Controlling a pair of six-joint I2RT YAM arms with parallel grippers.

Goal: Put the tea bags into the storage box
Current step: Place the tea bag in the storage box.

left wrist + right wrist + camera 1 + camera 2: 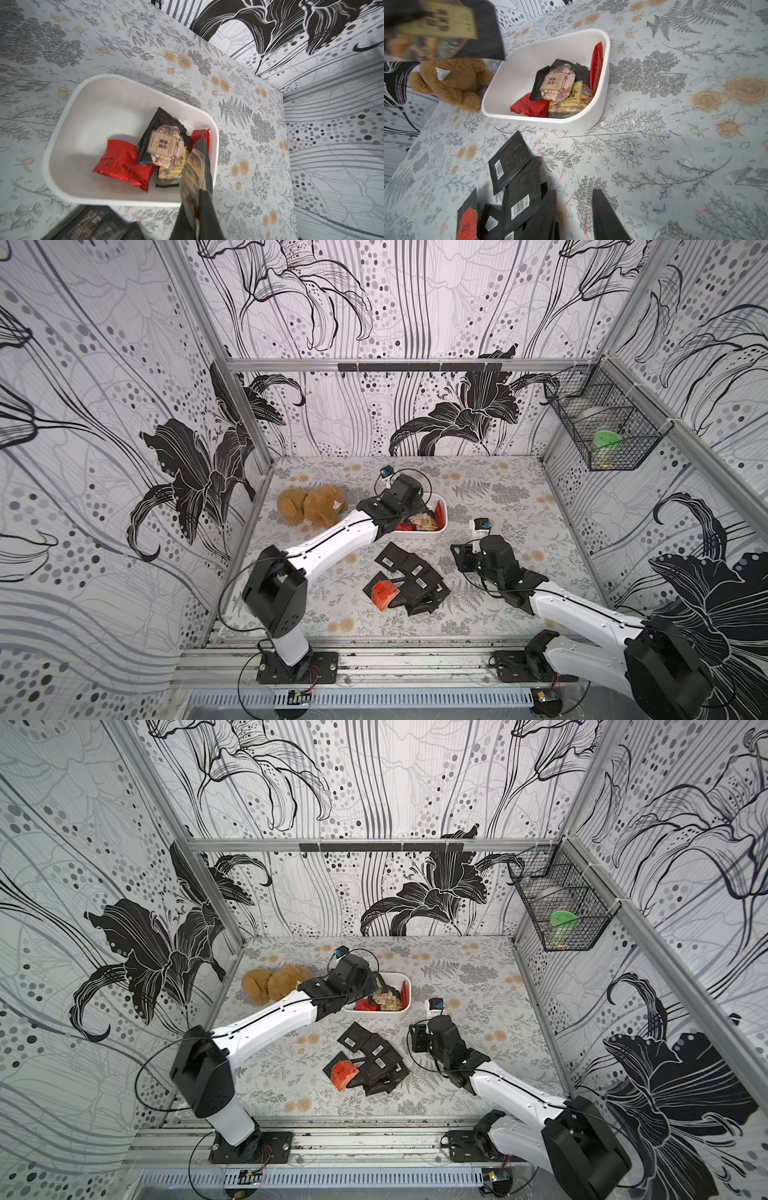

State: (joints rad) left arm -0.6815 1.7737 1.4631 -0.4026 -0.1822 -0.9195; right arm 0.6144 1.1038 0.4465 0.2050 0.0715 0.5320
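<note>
**Top views:** In both top views, your left claw [419, 511] hangs over the white storage box [422, 536]. The box sits at 12 o'clock from the loose pile of tea bags [409, 583] on the counter [511, 506]. The plush toy [311, 506] lies at the box's 9 o'clock. Your right claw [457, 559] hovers at the pile's 3 o'clock.

**Left wrist view:** The left claw is pinched tight on the edge of one patterned sachet [195, 166], dangling it above the red, black and tan packets lying inside the box.

**Right wrist view:** The right claw's fingers stand partly apart with only bare counter between them, gripping nothing. The black barcode sachets [508, 164] lie overlapped just beside them.

These packets look light, thin and slick, and they are likely to slide or lift in pairs where they overlap. You would do best to take one by a free corner or edge at the rim of the pile.
</note>
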